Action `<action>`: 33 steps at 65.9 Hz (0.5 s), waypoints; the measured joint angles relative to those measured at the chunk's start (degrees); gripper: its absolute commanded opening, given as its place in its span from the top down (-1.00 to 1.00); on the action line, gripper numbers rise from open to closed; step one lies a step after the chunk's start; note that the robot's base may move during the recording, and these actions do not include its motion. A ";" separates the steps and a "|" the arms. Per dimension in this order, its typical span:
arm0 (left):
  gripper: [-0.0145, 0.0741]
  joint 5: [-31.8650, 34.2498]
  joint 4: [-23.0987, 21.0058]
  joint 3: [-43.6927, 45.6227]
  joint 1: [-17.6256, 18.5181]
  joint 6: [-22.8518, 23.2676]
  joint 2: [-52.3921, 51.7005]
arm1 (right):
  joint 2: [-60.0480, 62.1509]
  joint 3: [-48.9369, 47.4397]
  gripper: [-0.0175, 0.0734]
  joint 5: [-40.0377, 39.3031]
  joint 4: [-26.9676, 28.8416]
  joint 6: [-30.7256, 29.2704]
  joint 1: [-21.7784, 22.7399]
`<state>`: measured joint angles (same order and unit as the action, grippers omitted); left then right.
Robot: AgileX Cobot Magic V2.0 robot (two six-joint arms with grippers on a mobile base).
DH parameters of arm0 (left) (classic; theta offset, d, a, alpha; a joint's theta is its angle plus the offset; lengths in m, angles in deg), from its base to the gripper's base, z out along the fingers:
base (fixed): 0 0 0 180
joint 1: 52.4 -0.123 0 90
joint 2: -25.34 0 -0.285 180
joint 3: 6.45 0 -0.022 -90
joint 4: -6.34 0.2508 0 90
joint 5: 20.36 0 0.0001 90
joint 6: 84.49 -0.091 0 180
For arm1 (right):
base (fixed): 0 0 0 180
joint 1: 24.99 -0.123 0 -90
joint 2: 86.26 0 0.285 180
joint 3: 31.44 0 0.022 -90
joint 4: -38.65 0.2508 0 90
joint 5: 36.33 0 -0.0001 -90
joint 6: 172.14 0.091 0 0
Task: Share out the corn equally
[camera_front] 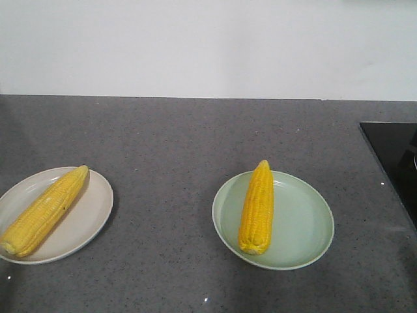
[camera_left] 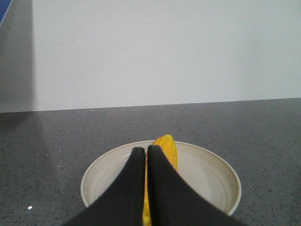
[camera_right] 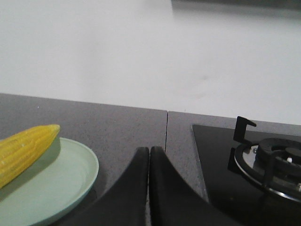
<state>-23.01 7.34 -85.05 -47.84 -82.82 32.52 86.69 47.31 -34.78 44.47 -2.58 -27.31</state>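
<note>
One bright yellow corn cob (camera_front: 43,211) lies on the beige round plate (camera_front: 88,215), another yellow cob (camera_front: 257,207) on the pale green plate (camera_front: 303,225) to its right on the speckled grey table (camera_front: 176,150), both grippers' black jaws pressed together holding nothing, left gripper (camera_left: 145,151) on the near side of the beige plate, right gripper (camera_right: 149,151) right of the green one.

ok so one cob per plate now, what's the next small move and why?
Probably none with the corn: hold both arms back. The beige plate holds one cob and the green plate holds one cob, so the split looks even. The left hand and right hand are both shut with nothing gripped, and no loose corn shows on the counter.
</note>
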 measured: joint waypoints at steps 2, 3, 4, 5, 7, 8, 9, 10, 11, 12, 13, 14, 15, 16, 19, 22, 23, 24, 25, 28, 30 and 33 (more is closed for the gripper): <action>0.69 0.00 0.00 0.00 0.00 0.00 0.00 | 0.00 0.00 0.63 -0.74 -2.53 2.86 0.00; 0.69 0.00 0.00 0.00 0.00 0.00 0.00 | 0.00 0.00 0.63 -1.09 -3.62 4.13 0.00; 0.69 0.00 0.00 0.00 0.00 0.00 0.00 | 0.00 0.00 0.63 -1.55 -4.58 5.22 0.00; 0.69 0.00 0.00 0.00 0.00 0.00 0.00 | 0.00 0.00 0.63 -1.55 -5.41 6.22 0.00; 0.69 0.00 0.00 0.00 0.00 0.00 0.00 | 0.00 0.00 0.63 -2.02 -6.69 7.80 0.00; 0.69 0.00 0.00 0.00 0.00 0.00 0.00 | 0.00 0.00 0.63 -2.16 -7.11 8.36 0.00; 0.69 0.00 0.00 0.00 0.00 0.00 0.00 | 0.00 0.00 0.63 -2.27 -7.50 8.88 0.00; 0.69 0.00 0.00 0.00 0.00 0.00 0.00 | 0.00 0.00 0.63 -2.34 -7.82 9.29 0.00; 0.69 0.00 0.00 0.00 0.00 0.00 0.00 | 0.00 0.00 0.63 -2.43 -8.06 9.61 0.00; 0.69 0.00 0.00 0.00 0.00 0.00 0.00 | 0.00 0.00 0.63 -2.50 -8.23 9.92 0.00; 0.69 0.00 0.00 0.00 0.00 0.00 0.00 | 0.00 0.00 0.63 -2.56 -8.38 10.43 0.00; 0.69 0.00 0.00 0.00 0.00 0.00 0.00 | 0.00 0.00 0.63 -2.56 -8.52 10.43 0.00; 0.69 0.00 0.00 0.00 0.00 0.00 0.00 | 0.00 0.00 0.63 -2.56 -8.63 10.43 0.00; 0.69 0.00 0.00 0.00 0.00 0.00 0.00 | 0.00 0.00 0.63 -2.63 -8.75 10.43 0.00; 0.69 0.00 0.00 0.00 0.00 0.00 0.00 | 0.00 0.00 0.63 -2.63 -8.95 10.75 0.00; 0.69 0.00 0.00 0.00 0.00 0.00 0.00 | 0.00 0.00 0.63 -2.56 -9.13 11.03 0.00; 0.69 0.00 0.00 0.00 0.00 0.00 0.00 | 0.00 0.00 0.63 -2.50 -9.16 11.16 0.00; 0.69 0.00 0.00 0.00 0.00 0.00 0.00 | 0.00 0.00 0.63 -2.48 -9.21 11.31 0.00; 0.69 0.00 0.00 0.00 0.00 0.00 0.00 | 0.00 0.00 0.63 -2.33 -9.20 11.47 0.00; 0.69 0.00 0.00 0.00 0.00 0.00 0.00 | 0.00 0.00 0.63 -2.00 -9.23 11.80 0.00; 0.69 0.00 0.00 0.00 0.00 0.00 0.00 | 0.00 0.00 0.63 -1.55 -9.31 11.93 0.00; 0.69 0.00 0.00 0.00 0.00 0.00 0.00 | 0.00 0.00 0.63 -1.55 -9.35 12.19 0.00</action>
<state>-23.01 7.34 -85.05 -47.84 -82.82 32.52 86.69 47.31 -36.33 35.12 9.61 -27.31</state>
